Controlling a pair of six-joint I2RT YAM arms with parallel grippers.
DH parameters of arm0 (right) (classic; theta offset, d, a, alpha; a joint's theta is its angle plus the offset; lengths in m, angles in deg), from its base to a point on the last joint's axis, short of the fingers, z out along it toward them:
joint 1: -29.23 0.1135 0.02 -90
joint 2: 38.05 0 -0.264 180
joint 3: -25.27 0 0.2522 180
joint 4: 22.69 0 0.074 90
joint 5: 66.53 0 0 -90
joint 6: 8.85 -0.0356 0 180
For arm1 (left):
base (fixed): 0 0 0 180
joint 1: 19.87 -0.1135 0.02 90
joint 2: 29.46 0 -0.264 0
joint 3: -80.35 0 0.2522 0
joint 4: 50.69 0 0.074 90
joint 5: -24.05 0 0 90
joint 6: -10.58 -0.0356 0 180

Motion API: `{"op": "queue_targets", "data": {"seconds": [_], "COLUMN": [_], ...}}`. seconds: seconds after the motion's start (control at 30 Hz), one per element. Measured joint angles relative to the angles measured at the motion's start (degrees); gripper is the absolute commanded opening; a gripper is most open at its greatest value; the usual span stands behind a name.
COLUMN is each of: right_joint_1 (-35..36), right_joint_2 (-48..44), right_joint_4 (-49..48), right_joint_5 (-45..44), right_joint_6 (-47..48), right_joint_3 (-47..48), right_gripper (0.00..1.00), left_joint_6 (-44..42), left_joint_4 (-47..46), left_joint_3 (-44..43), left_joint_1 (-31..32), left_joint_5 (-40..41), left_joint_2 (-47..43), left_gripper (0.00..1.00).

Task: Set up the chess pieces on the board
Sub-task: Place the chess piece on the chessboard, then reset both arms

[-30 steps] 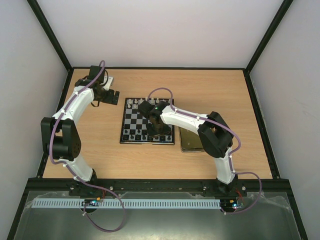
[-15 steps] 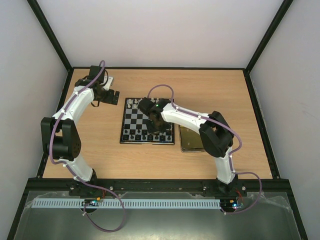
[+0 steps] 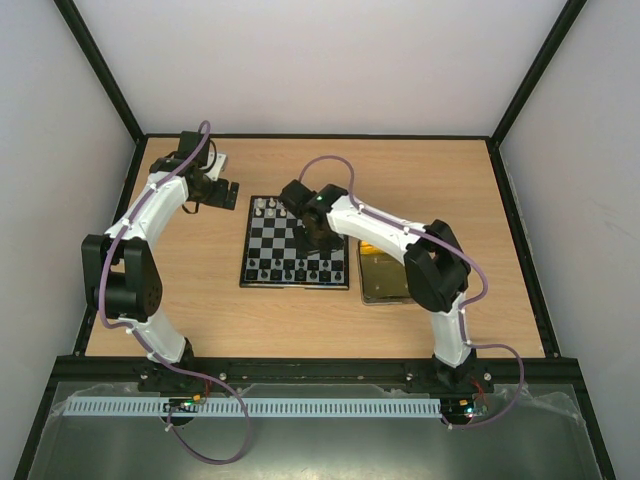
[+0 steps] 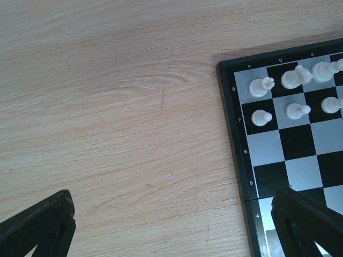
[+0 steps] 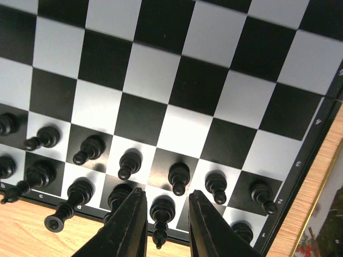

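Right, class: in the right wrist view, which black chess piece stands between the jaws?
The tall black piece on the board's edge row, framed by both jaws; the pawns ahead stand clear of them.

In the top view, the far right squares of the board [image 3: 270, 250] are covered by the right arm [image 3: 370, 228], and the chess pieces [image 3: 283, 270] are too small to be identified. In the right wrist view, the nearest black row is partly hidden by the fingers [image 5: 128, 230] of the right gripper [image 5: 167, 198].
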Motion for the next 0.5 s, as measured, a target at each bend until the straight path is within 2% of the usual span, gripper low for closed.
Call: {"op": "queue_targets", "data": {"seconds": [0.27,0.5], "right_joint_1": [-2.93,-5.53], "right_joint_2": [-1.44,-8.55], "right_joint_4": [2.12,4.37], "right_joint_5": [-0.37,-1.84], "right_joint_6": [-0.02,-0.02], "right_joint_3": [4.57,6.73], "right_gripper": [0.21,0.22], "left_joint_6": [-0.02,-0.24], "left_joint_4": [0.02,0.02], "left_joint_3": [0.00,0.00], "left_joint_1": [0.00,0.00], "left_joint_5": [-0.02,0.00], "left_joint_2": [0.00,0.00], "left_gripper": [0.99,0.99]}}
